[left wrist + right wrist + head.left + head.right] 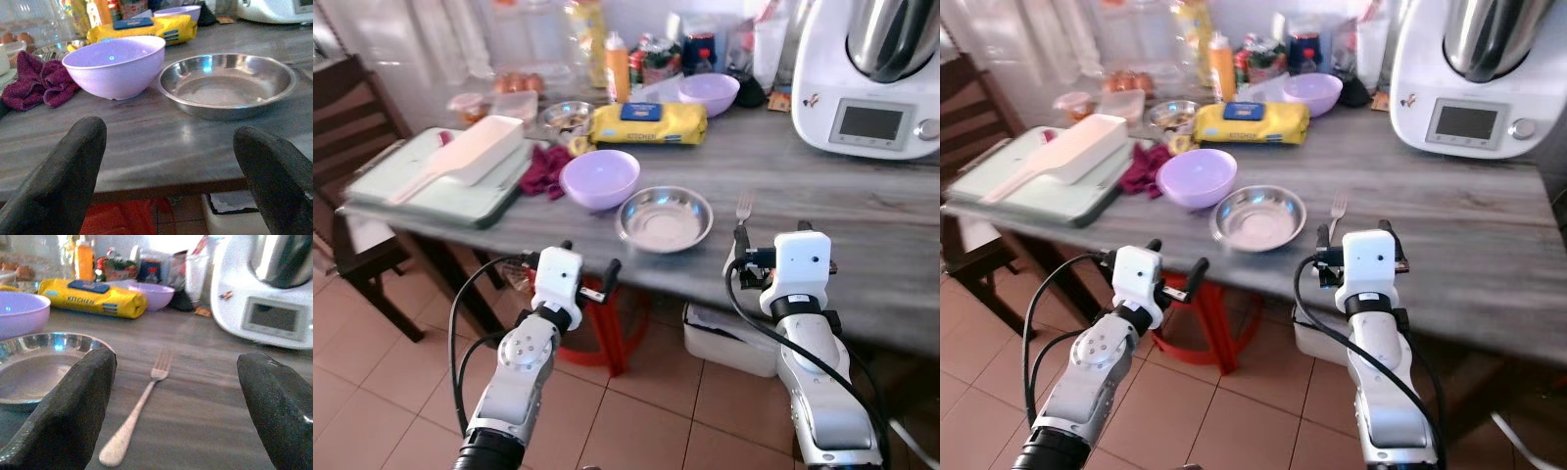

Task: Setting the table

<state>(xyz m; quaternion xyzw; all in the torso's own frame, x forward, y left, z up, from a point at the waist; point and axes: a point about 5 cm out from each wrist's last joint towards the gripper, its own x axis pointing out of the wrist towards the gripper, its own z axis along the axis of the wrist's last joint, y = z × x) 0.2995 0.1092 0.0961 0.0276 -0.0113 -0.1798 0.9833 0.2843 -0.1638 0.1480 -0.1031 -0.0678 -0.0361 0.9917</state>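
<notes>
Fork (139, 407) is lying flat on the grey tabletop (862, 211), just to the right of the steel dish (664, 217), tines pointing away from me toward the white kitchen machine (871, 78). I am seeing my right tool (176, 406) hovering at the tabletop's near edge, fingers spread wide apart, with the fork's handle lying between them and untouched. My left tool (171, 176) is hanging just off the same edge, in front and to the left of the steel dish, also spread open and holding nothing. Left of the dish, nearly touching it, a lilac bowl (599, 177) is sitting, with a crumpled maroon cloth (544, 168) beyond that. Behind the dish I am seeing a yellow package (648, 123) and a second lilac bowl (709, 93).
</notes>
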